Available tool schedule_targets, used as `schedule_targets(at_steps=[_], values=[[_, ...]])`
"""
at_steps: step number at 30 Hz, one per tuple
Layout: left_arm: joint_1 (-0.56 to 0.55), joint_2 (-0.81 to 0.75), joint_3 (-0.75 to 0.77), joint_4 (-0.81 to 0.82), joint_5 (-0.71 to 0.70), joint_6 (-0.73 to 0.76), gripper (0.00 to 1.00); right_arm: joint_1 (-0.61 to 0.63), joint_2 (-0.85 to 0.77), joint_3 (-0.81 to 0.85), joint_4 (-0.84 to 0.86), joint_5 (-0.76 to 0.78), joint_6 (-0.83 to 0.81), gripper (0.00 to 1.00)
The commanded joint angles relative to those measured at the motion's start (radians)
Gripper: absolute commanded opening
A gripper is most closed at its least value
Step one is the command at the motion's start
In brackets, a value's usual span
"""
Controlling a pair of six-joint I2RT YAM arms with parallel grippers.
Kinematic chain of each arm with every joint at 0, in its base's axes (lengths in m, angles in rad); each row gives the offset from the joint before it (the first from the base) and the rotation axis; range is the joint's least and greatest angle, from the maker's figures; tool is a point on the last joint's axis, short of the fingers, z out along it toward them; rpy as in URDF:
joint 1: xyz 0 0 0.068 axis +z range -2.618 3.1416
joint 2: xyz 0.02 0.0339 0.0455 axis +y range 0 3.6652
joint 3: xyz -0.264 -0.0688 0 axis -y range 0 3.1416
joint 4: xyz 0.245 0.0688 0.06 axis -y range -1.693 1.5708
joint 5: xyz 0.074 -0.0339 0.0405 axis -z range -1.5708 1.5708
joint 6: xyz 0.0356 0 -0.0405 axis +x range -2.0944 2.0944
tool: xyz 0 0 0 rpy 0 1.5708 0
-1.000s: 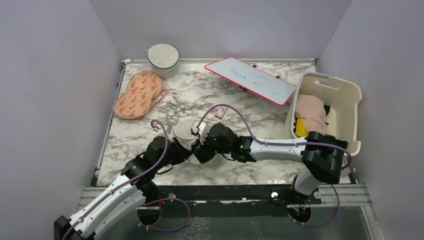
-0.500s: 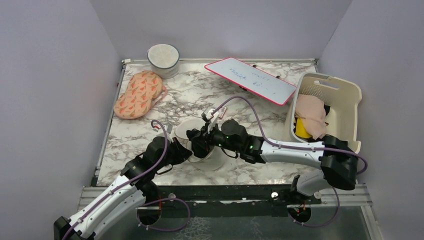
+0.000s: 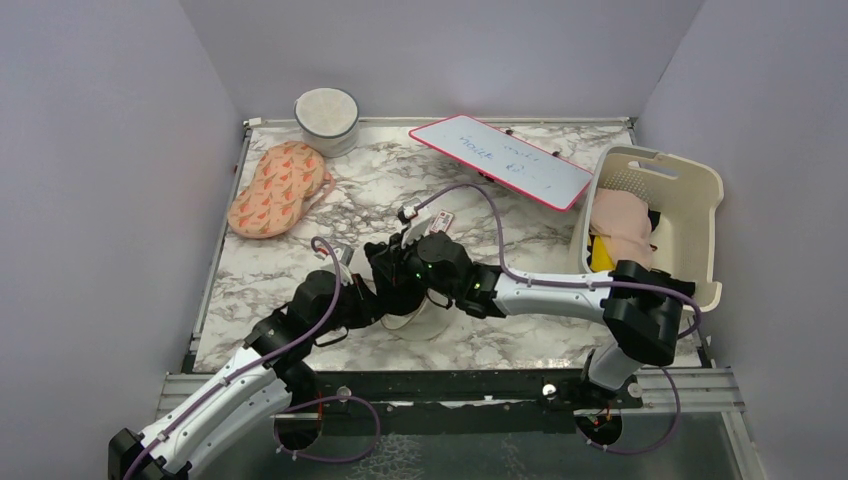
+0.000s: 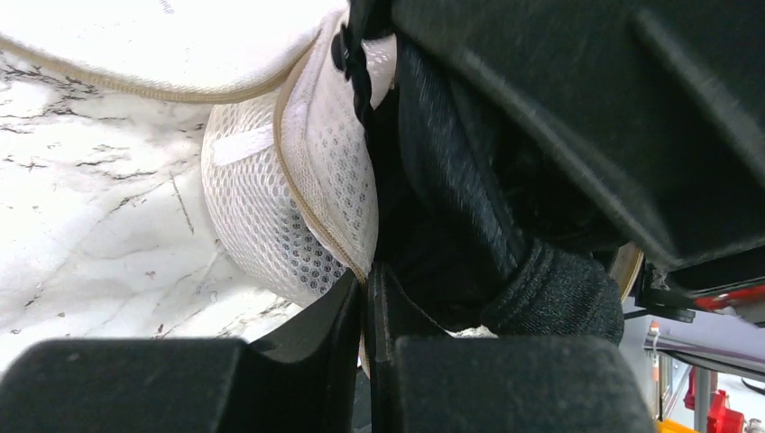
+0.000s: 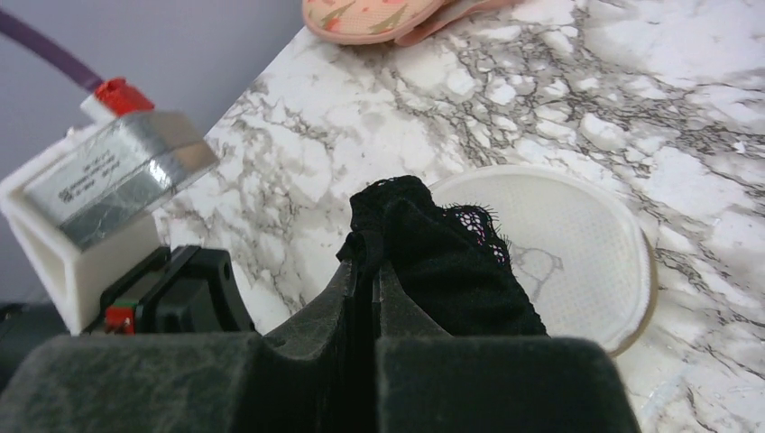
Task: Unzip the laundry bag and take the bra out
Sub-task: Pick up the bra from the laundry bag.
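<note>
Just now you lifted your right gripper, clamped on black lace, up off the bag while your left gripper pinched its rim on the table, so it was open and emptying, though the pink cloth lay in the basket.

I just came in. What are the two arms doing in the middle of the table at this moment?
The left gripper is shut on the edge of the round mesh laundry bag, which lies on the table. The right gripper is shut on a black lace garment, held just above the bag. The pictures do not show whether the garment is fully out of the bag.
</note>
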Motion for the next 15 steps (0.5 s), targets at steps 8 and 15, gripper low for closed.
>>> schedule_targets(at_steps=[8,15], values=[[-0.003,-0.001,0.009,0.034,-0.013,0.003,0.0,0.004,-0.121,0.126,-0.261,-0.042,0.138,0.01],[-0.004,-0.006,0.044,-0.01,-0.098,0.029,0.0,0.002,-0.233,0.086,-0.339,-0.178,0.192,0.01]])
